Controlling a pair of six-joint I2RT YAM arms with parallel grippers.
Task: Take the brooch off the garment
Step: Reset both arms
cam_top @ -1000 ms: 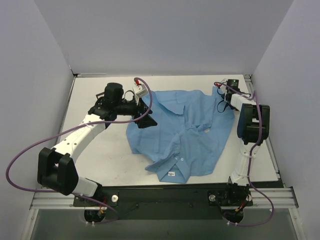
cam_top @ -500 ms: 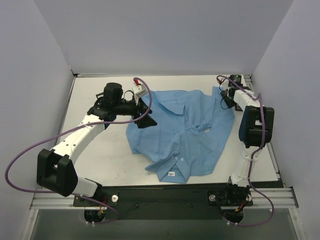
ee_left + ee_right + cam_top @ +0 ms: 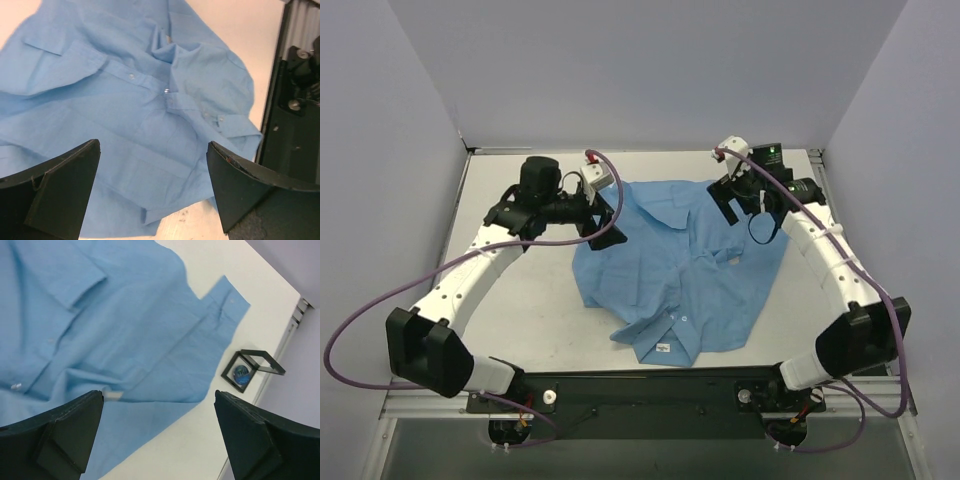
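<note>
— White surface (image 3: 530, 300), pale lilac-grey walls on three sides: entered. Next item, the fingers?

— Left fingers (image 3: 60, 195): one pair, spread wide, nothing between them. They hang above the garment (image 3: 680, 270) near its left edge and touch no cloth. Right fingers (image 3: 255, 440): one pair, equally wide apart, holding nothing, poised over the garment's far right part.

— Garment, count and condition?

— One. Light blue button-up shirt, lying rumpled on the surface between the two arms. One small white label (image 3: 663, 347) shows at its near end.

— Brooch?

— One. Brooch (image 3: 242, 372), small round blue disc, seen only in the right wrist view. It is off the garment, on bare surface just past the cloth's edge, sitting inside a black frame.

— Frames, how many?

— Two black frames (image 3: 232, 382), joined at one side: one surrounds the disc, the other stands open beside it. Whether the disc touches its frame I cannot tell.
</note>
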